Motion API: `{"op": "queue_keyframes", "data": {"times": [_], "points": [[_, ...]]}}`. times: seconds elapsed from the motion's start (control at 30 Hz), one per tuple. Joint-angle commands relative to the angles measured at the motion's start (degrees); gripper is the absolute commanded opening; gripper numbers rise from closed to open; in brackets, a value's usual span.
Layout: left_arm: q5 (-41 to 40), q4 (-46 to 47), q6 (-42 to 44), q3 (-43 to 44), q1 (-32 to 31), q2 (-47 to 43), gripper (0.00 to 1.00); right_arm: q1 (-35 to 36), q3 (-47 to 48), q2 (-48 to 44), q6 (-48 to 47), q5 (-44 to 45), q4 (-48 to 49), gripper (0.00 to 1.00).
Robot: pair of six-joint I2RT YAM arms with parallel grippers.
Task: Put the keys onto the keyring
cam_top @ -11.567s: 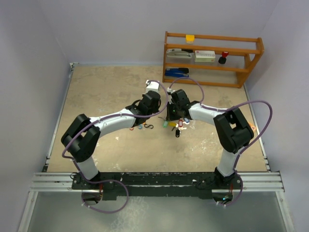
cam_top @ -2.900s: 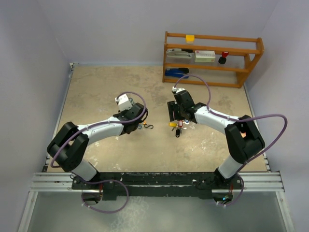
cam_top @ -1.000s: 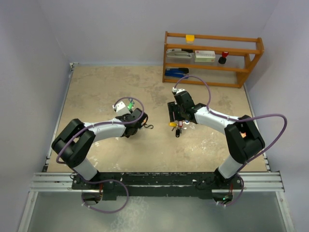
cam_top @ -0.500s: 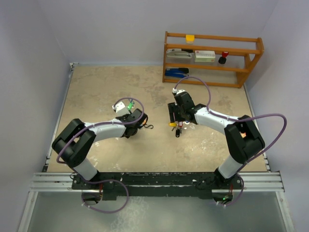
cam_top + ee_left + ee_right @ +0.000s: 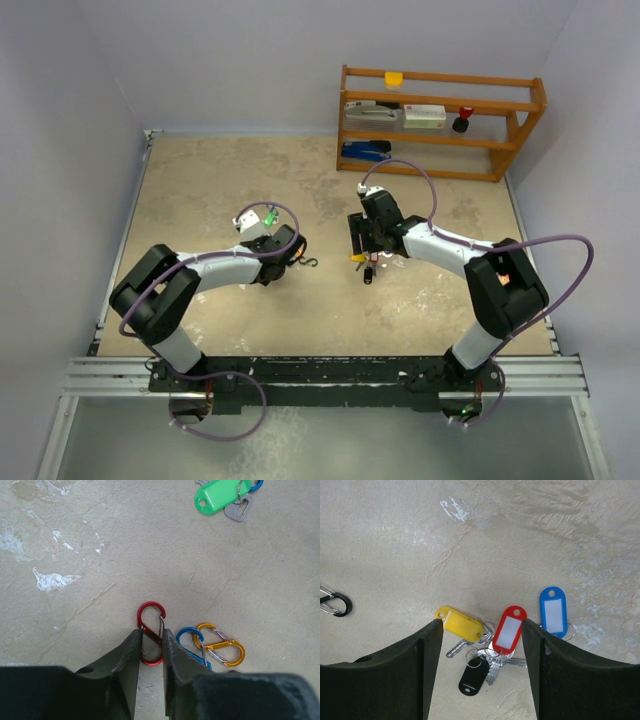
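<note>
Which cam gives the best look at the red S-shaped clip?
Left wrist: the red S-shaped metal clip sits centre frame, sharp, between the fingers of the left end effector. Top external: too small, lost under that arm's wrist. Right wrist: not in frame.

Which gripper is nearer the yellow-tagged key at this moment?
Right. The right gripper hangs open with the yellow-tagged key between its fingers; the left gripper sits off to the left, closed on a red clip.
</note>
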Motion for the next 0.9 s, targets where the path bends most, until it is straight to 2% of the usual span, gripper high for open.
{"op": "queue_keyframes", "data": {"times": [0.0,0.07,0.2,0.87], "points": [[0.81,0.58,0.16,-0.58,0.02,0.97,0.16,-0.17,-0.11,-2.32,0.38,0.40,0.41,0.67],[0.81,0.71,0.39,-0.50,0.00,0.95,0.08,-0.17,-0.11,-2.32,0.36,0.40,0.39,0.67],[0.85,0.71,0.88,-0.36,0.03,0.69,0.00,-0.17,-0.10,-2.32,0.45,0.40,0.39,0.67],[-2.62,-3.74,6.38,3.64,0.02,-4.10,0.00,-0.18,0.07,-2.67,0.45,0.58,0.17,0.67]]}}
